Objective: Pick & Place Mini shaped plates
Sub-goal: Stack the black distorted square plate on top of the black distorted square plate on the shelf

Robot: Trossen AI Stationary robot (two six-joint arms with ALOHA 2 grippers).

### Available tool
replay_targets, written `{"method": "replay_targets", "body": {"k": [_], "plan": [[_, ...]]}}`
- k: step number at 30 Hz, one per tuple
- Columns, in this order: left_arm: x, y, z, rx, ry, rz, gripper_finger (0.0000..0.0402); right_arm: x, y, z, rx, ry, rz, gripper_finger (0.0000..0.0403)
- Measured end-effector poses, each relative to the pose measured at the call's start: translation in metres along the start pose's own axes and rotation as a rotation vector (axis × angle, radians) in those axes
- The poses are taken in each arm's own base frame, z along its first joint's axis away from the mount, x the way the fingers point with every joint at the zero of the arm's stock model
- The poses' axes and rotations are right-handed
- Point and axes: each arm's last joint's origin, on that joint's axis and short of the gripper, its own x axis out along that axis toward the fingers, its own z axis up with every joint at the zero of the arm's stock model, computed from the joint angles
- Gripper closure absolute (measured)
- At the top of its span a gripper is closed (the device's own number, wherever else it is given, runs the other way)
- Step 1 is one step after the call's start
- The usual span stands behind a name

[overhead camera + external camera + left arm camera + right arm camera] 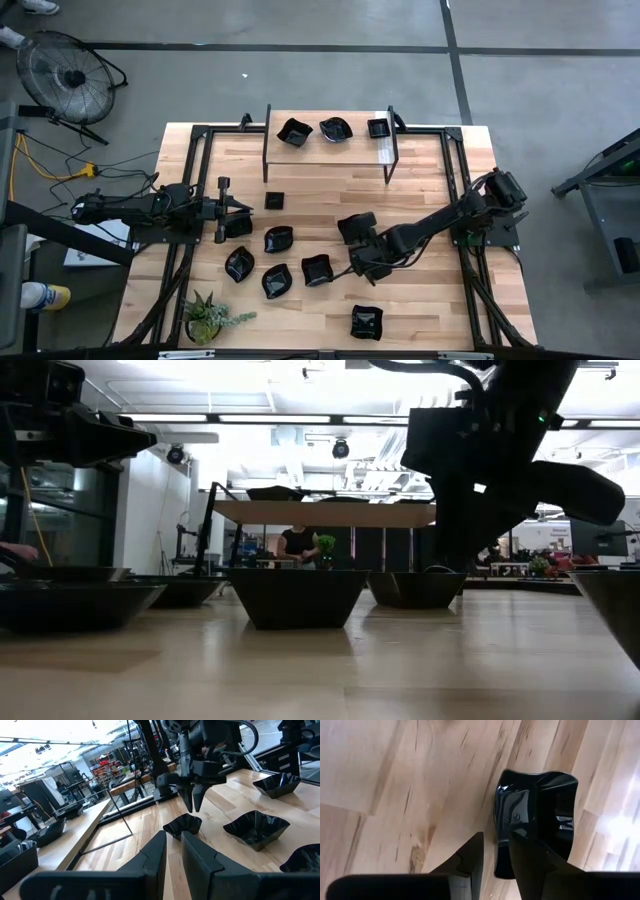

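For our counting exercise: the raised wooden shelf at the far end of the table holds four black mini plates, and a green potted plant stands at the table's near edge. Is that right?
Not quite. The high view shows three black mini plates on the raised wooden shelf, not four. The rest holds: the green potted plant stands at the table's near edge.

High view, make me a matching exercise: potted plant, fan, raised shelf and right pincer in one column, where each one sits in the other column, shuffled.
Things:
1. potted plant
2. fan
3. raised shelf
4. right pincer

Places:
A. on the floor, off the table
B. mid-table, beside a black plate
C. the table corner at the picture's bottom left
D. by the table's top edge in the picture, carrying three plates

Pairs: 1-C, 2-A, 3-D, 4-B
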Motion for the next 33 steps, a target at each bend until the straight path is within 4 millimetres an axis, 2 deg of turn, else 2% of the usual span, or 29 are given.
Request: {"method": "replay_targets", "body": {"k": [10,19,25,28,33], "plan": [[0.000,0.000,0.000,0.000,0.000,-0.001,0.0346,0.016,-0.007,-0.008,0.033,-0.008,-0.005,0.0316],[0.000,0.000,0.000,0.000,0.000,0.000,0.0346,0.021,-0.016,-0.009,0.053,-0.003,0.081,0.0316],[0.000,0.000,0.000,0.000,0.000,0.000,0.0346,0.022,-0.018,-0.010,0.059,0.001,0.072,0.0317],[0.000,0.000,0.000,0.000,0.000,0.000,0.0346,0.022,-0.018,-0.010,0.068,0.000,0.073,0.0329],[0.000,0.000,0.000,0.000,0.000,-0.001,0.0346,0.022,-0.017,-0.010,0.086,-0.001,0.093,0.0375]]}}
